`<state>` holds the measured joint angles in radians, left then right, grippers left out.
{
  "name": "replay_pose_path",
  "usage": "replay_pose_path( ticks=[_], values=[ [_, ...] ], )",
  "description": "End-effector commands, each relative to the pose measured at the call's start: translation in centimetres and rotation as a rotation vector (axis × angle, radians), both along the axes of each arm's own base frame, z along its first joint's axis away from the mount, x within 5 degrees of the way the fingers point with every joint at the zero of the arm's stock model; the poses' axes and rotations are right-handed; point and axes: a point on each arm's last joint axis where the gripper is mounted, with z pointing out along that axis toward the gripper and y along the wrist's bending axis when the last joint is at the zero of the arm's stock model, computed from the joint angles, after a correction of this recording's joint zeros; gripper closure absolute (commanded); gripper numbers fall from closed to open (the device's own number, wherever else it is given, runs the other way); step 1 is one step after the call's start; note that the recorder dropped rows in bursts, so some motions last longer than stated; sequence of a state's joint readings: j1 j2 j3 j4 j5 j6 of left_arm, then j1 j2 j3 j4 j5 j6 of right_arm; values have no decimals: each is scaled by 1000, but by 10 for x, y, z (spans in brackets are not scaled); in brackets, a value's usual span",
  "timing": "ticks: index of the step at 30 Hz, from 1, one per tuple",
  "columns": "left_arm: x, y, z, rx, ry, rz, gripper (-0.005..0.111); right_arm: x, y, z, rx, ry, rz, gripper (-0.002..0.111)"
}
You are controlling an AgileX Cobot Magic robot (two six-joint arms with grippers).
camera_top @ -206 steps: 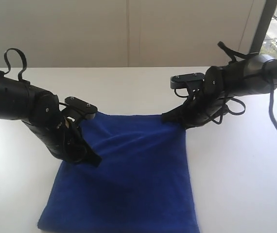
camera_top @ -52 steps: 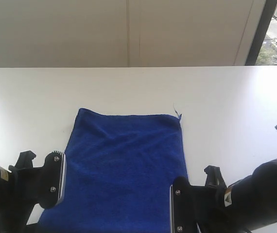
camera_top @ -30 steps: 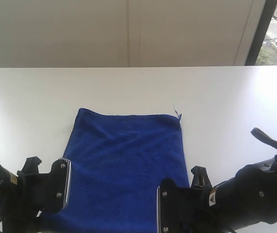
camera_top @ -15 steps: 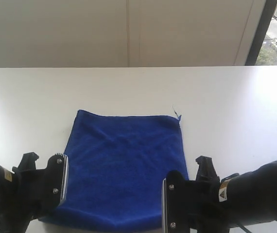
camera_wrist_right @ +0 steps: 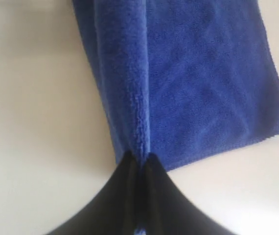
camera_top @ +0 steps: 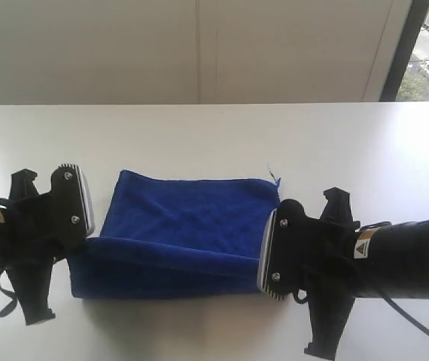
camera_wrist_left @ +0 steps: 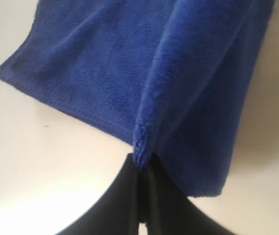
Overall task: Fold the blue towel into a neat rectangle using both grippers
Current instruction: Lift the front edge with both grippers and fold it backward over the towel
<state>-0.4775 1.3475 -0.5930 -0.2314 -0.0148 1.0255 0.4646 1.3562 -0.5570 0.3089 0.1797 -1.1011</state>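
Table (camera_top: 199, 128) underneath, blue towel (camera_top: 188, 226) stretched between the jaws, near edge held up off the surface! Left gripper (camera_wrist_left: 142, 164) and right gripper (camera_wrist_right: 138, 160) are each pinched tight on a near corner. It looks soft, light and floppy, so corners seem the right hold.

2 arms are stretching in from opposite sides, left arm (camera_top: 19, 233) and right arm (camera_top: 380, 259) lying low, wrists angling down. Left gripper (camera_wrist_left: 142, 164) and right gripper (camera_wrist_right: 139, 159) are each pinching the towel (camera_top: 192, 218), jaws pressed together.
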Motion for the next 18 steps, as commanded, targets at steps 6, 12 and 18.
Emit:
replay_pose_path(
  ticks=[6, 12, 18],
  values=[
    [20, 4, -1, -26, -100, 78, 107, 36, 5, -4, -4, -27, -45, 108],
    [41, -4, 11, -49, -179, 86, 107, 56, 10, 3, 12, -79, -61, 108],
    [66, -16, 22, -49, -224, 64, 107, 75, -5, 5, 13, -90, -130, 108]
  ],
)
